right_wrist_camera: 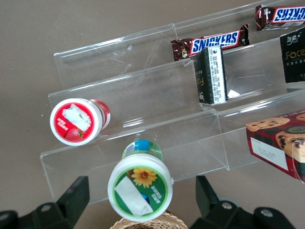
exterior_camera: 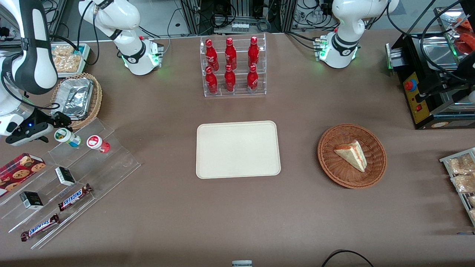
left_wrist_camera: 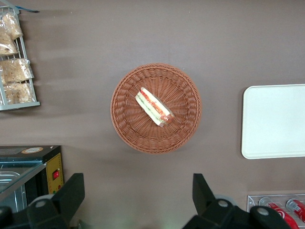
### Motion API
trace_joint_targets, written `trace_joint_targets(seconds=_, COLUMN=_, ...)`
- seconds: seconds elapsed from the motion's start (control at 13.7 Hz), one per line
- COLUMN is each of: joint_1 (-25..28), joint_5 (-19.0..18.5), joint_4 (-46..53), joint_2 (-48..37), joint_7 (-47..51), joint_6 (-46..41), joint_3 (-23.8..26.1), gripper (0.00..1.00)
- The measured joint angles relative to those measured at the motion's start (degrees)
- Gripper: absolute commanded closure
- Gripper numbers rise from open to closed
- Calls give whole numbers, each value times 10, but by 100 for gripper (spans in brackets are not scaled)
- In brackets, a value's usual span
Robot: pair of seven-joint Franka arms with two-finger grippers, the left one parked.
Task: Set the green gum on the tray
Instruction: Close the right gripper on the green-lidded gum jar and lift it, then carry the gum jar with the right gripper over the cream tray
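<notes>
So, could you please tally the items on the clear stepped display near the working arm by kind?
Green gum, gripper open above it: 1
Red gum bottle: 1
Snickers bars: 2
Small black boxes: 2
Cookie box: 1
Total: 7

Bright, even overhead light; soft shadows on brown table (exterior_camera: 167, 207); glare off clear acrylic steps (right_wrist_camera: 143, 95); sharp focus.

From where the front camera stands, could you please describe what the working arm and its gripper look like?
The working arm has glossy white rounded shells with black bands at the joints and black cables along it. A small blue light glows near the wrist. Its gripper, beside the green gum, is black with two dark, angular fingers. The base shows a green light and a black ring.
</notes>
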Motion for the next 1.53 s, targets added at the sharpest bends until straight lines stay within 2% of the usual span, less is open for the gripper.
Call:
trace_joint_targets(seconds=0.36, joint_1=0, joint_5=0, joint_4=0, joint_2=11, joint_7=0, joint_6=9, joint_3=0, gripper=2)
trace_joint_targets(seconds=0.51, joint_1=0, joint_5=0, joint_4=0, joint_2=14, joint_7=0, joint_6=12, joint_3=0, gripper=9)
trace_joint_targets(seconds=0.58, joint_1=0, joint_5=0, joint_4=0, joint_2=14, joint_7=0, joint_6=12, joint_3=0, gripper=24)
trace_joint_targets(seconds=0.66, joint_1=0, joint_5=0, joint_4=0, joint_2=14, joint_7=0, joint_6=13, joint_3=0, gripper=51)
trace_joint_targets(seconds=0.73, joint_1=0, joint_5=0, joint_4=0, joint_2=14, joint_7=0, joint_6=13, joint_3=0, gripper=74)
trace_joint_targets(seconds=0.8, joint_1=0, joint_5=0, joint_4=0, joint_2=14, joint_7=0, joint_6=13, joint_3=0, gripper=90)
trace_joint_targets(seconds=0.88, joint_1=0, joint_5=0, joint_4=0, joint_2=14, joint_7=0, joint_6=13, joint_3=0, gripper=100)
trace_joint_targets(seconds=1.31, joint_1=0, joint_5=0, joint_4=5, joint_2=12, joint_7=0, joint_6=6, joint_3=1, gripper=100)
trace_joint_targets(seconds=1.53, joint_1=3, joint_5=1, joint_4=56, joint_2=4, joint_7=1, joint_6=-72, joint_3=8, gripper=100)
